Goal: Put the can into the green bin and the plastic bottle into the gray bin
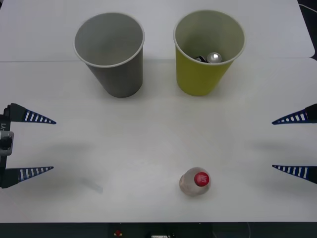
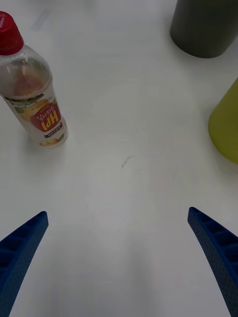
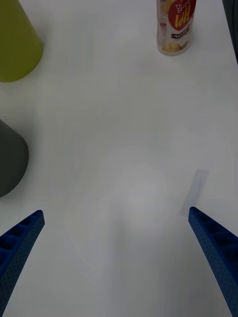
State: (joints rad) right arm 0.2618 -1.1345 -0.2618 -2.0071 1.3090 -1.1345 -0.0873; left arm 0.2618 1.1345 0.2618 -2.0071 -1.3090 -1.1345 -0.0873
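Bottle [image 1: 194, 181] stands upright on the desk [image 1: 148, 144], inboard of the wide-open right claw [image 1: 295, 144] and nearer it than the left claw [image 1: 29, 145], also wide, idle at the far edge. Can [image 1: 214, 57] already in green bin [image 1: 208, 52]. Gray bin [image 1: 111, 53] sits beyond the bottle; nothing stands between.

A white table [image 1: 148, 139] takes up nearly the whole front view, evenly lit, with soft shadows on it. A faint seam [image 1: 39, 61] runs across its far part. Along the near edge lies a dark strip [image 1: 74, 230]. A small dark scratch [image 2: 127, 161] marks the tabletop.
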